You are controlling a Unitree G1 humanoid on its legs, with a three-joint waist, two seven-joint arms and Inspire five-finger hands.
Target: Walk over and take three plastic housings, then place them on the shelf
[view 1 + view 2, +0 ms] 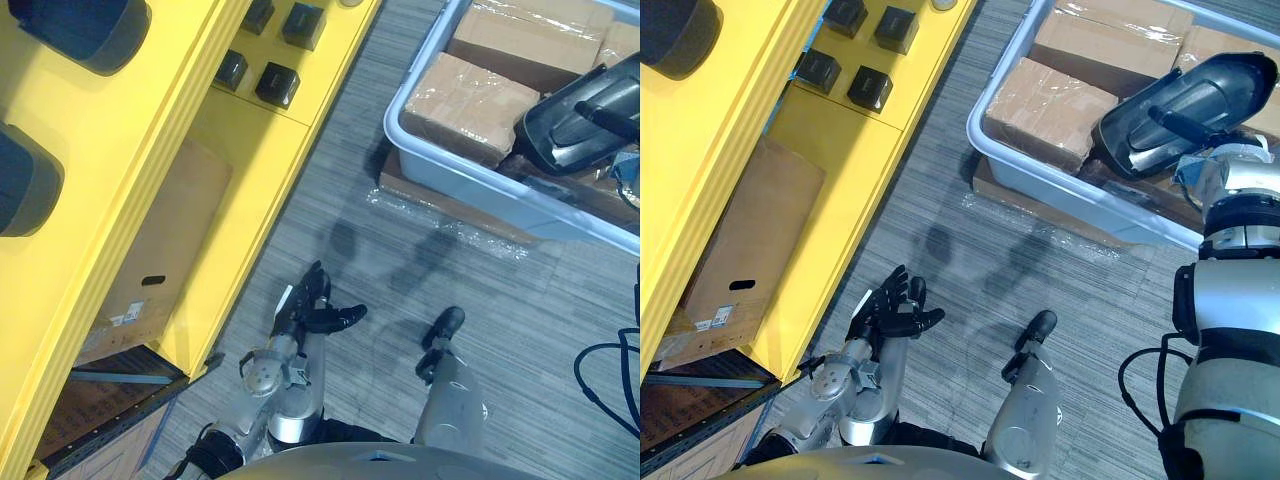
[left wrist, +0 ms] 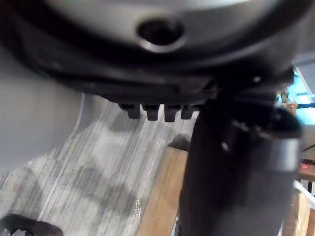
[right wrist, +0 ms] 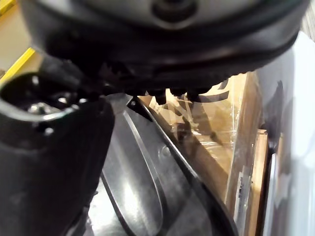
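A glossy black plastic housing (image 1: 1185, 100) lies tilted on wrapped cardboard boxes inside a grey bin (image 1: 1040, 185). My right hand (image 1: 1228, 165) is at the housing's near end, and the arm reaches up to it from the lower right. In the right wrist view the housing (image 3: 142, 191) runs close beside my right hand (image 3: 54, 147); whether it is held is unclear. My left hand (image 1: 308, 305) hangs open over the carpet, holding nothing. The yellow shelf (image 1: 200, 150) stands on my left.
Small dark square parts (image 1: 277, 84) sit on a shelf level, and large dark rounded pieces (image 1: 90, 30) rest higher up. A flat cardboard box (image 1: 165, 250) lies on a lower level. The bin stands on a flat pallet (image 1: 450, 205). Grey carpet (image 1: 400, 270) separates shelf and bin.
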